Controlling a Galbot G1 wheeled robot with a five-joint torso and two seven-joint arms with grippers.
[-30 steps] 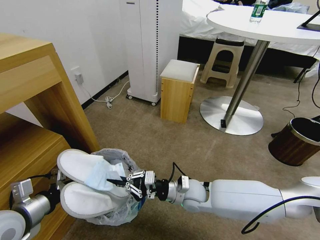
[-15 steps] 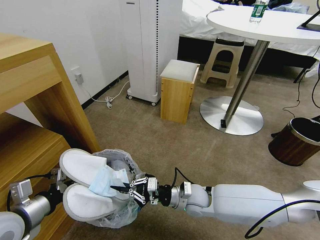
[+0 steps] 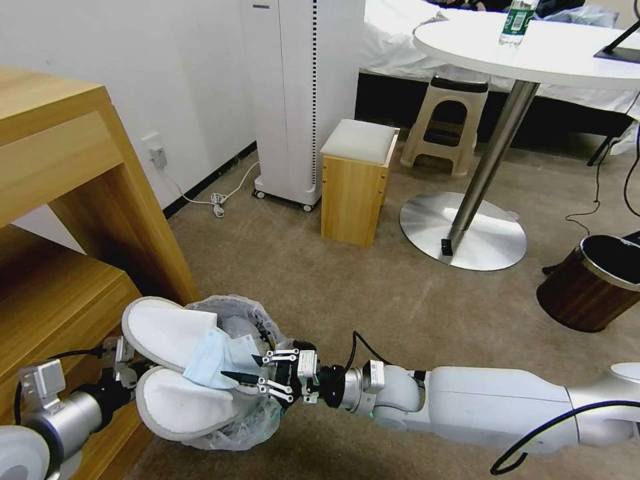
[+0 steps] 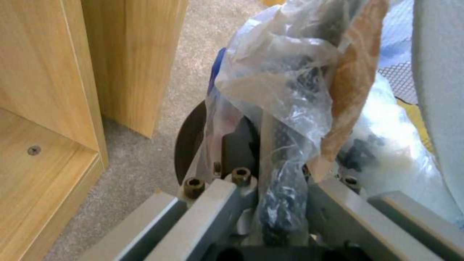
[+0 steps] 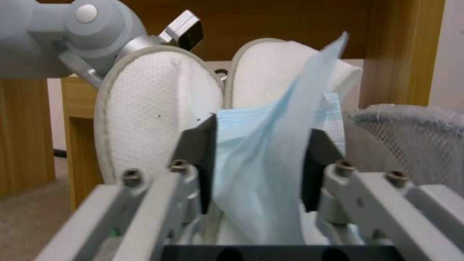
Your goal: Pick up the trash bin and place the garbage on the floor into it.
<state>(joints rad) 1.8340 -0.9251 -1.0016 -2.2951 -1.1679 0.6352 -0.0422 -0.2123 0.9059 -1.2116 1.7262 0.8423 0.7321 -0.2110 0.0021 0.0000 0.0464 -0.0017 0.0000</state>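
The trash bin, black with a crinkly clear bag, hangs low at the left above the floor. My left gripper is shut on its rim, and the left wrist view shows the bagged rim pinched between its fingers. Two white slippers stand up out of the bin. A light-blue mask drapes over them. My right gripper reaches in over the bin's mouth and is open. The mask lies loose between its spread fingers, in front of the slippers.
A wooden shelf unit stands close on the left of the bin. Ahead are a wooden stool, a white appliance and a round table's metal base. A wood-brown, metal-rimmed bin sits at the right.
My right gripper has sunk a little toward the bin, and its fingers have spread apart around the mask. The bin with the slippers has shifted slightly right.
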